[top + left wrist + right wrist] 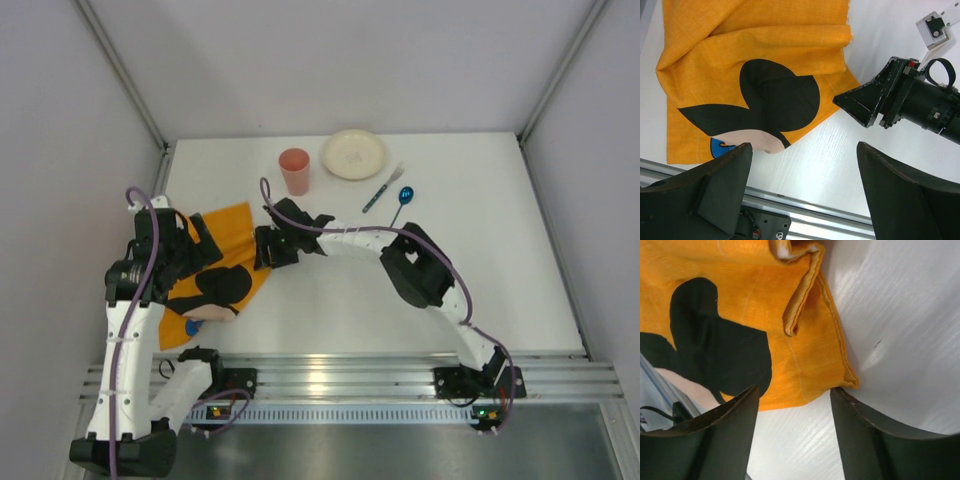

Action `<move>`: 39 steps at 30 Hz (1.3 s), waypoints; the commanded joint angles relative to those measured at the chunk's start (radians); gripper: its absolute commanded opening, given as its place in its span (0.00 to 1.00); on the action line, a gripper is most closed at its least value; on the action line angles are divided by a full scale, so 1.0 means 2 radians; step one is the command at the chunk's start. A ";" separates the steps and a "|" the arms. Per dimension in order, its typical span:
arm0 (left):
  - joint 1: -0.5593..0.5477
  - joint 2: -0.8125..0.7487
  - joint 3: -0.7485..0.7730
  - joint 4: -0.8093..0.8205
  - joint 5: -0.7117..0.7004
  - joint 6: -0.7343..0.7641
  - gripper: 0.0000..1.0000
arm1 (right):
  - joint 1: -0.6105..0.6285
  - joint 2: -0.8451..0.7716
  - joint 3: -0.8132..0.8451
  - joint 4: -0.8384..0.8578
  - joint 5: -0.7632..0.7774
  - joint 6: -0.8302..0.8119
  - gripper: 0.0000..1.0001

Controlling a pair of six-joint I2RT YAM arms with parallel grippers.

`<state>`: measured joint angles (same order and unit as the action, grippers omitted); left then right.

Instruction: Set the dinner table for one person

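Observation:
The white dinner table [400, 290] carries an orange cloth mat [232, 228] with a black mouse print at its left, rumpled and partly folded over. My left gripper [205, 260] hovers above the mat, open and empty; in its wrist view [804, 150] the jaws stand wide over bare table [830, 165] by the mat's [765, 55] near corner. My right gripper [268, 248] is open at the mat's right edge; in its wrist view [794, 390] the mat's hem [805, 385] lies just past the fingertips. It also shows in the left wrist view [860, 102].
At the back stand a pink cup [294, 170] and a cream plate [353, 153]. A fork [382, 188] and a blue spoon [403, 200] lie to their right. A metal rail [350, 375] runs along the near edge. Walls close the sides.

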<state>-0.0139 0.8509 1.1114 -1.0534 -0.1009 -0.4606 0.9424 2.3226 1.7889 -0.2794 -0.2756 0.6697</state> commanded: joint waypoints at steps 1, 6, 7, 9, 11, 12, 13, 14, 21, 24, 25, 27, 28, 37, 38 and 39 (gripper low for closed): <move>-0.001 -0.006 0.021 -0.013 0.004 0.009 0.90 | 0.012 0.045 0.020 -0.042 0.086 0.006 0.56; -0.008 -0.010 0.023 -0.019 0.001 0.012 0.90 | 0.033 0.067 0.054 -0.077 0.136 0.017 0.48; -0.008 -0.012 0.022 -0.022 0.001 0.012 0.90 | 0.036 0.079 0.070 -0.080 0.136 0.020 0.46; -0.010 -0.017 0.020 -0.025 0.001 0.013 0.89 | 0.043 0.094 0.102 -0.094 0.136 0.023 0.39; -0.010 -0.024 0.018 -0.030 -0.002 0.014 0.89 | 0.046 0.111 0.116 -0.103 0.136 0.025 0.24; -0.010 -0.026 0.018 -0.032 -0.003 0.014 0.89 | 0.047 0.113 0.117 -0.104 0.136 0.026 0.17; -0.010 -0.029 0.018 -0.034 -0.004 0.014 0.89 | 0.047 0.111 0.114 -0.104 0.136 0.026 0.09; -0.010 -0.033 0.017 -0.037 -0.006 0.014 0.89 | 0.047 0.107 0.110 -0.105 0.138 0.023 0.00; -0.010 -0.036 0.002 -0.031 -0.012 -0.001 0.90 | 0.007 -0.031 -0.068 -0.099 0.191 0.016 0.00; -0.010 -0.030 -0.012 -0.016 -0.017 -0.007 0.90 | -0.032 -0.146 -0.193 -0.113 0.217 0.025 0.00; -0.010 -0.027 -0.017 -0.011 -0.021 -0.011 0.90 | -0.043 -0.207 -0.224 -0.125 0.234 0.036 0.00; -0.010 -0.020 -0.036 -0.003 -0.034 -0.015 0.90 | -0.075 -0.299 -0.309 -0.174 0.252 0.052 0.00; -0.010 -0.017 -0.045 0.008 -0.038 -0.020 0.90 | -0.085 -0.327 -0.336 -0.188 0.262 0.059 0.00; -0.010 0.069 -0.088 0.069 -0.039 -0.085 0.89 | -0.128 -0.574 -0.500 -0.327 0.275 0.102 0.00; -0.010 0.090 -0.089 0.073 -0.001 -0.098 0.89 | -0.128 -0.584 -0.506 -0.324 0.271 0.102 0.00; -0.011 0.101 -0.092 0.080 0.020 -0.112 0.89 | -0.128 -0.595 -0.509 -0.323 0.268 0.101 0.00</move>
<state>-0.0296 1.0077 0.9272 -0.9764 -0.1574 -0.5812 0.6830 1.1931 0.7891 -0.8635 0.2695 0.8394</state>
